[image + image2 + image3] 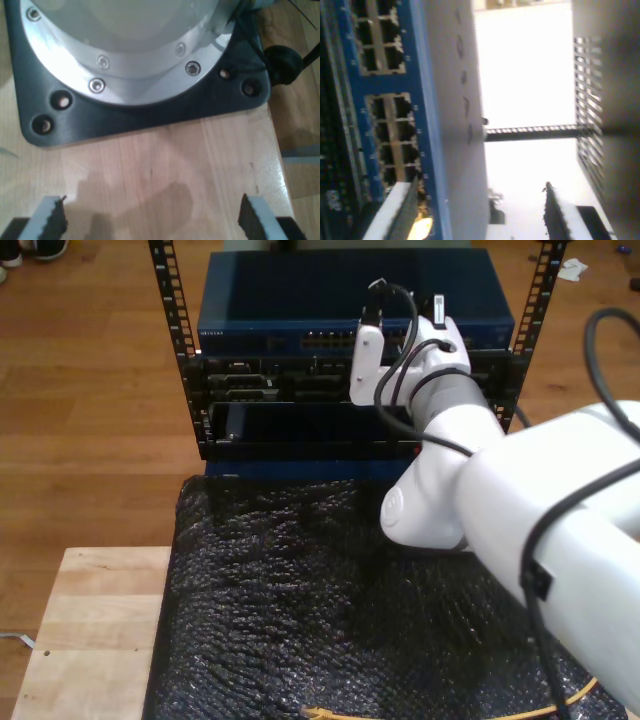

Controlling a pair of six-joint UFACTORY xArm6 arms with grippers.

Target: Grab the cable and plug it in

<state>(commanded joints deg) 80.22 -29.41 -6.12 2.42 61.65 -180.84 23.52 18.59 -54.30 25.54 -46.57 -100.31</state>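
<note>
Gripper state: my first gripper [152,212] hangs over the wooden table [165,160], just short of a black base plate [150,117]. Its jaws stand wide apart with nothing between them. My second gripper [480,205] is up at the rack, beside the port face of the blue switch [390,135]. Its jaws are also spread and hold nothing I can make out. A yellowish spot sits by one pad; I cannot tell what it is.

Cable location: the cable [330,713] lies on the black mat [280,600] at the bottom edge of the exterior view. It is well apart from the switch and from my second gripper [400,340], with one plug end resting on the mat.

Hazards:
- Neither gripper has the cable, so any approach to the ports now would probably accomplish nothing and risks a pad striking the sockets.
- The black robot wiring [405,350] loops close to the rack and could snag.
- The cable runs beneath the white arm at the exterior view's lower right. Moving the arm could drag it.
</note>
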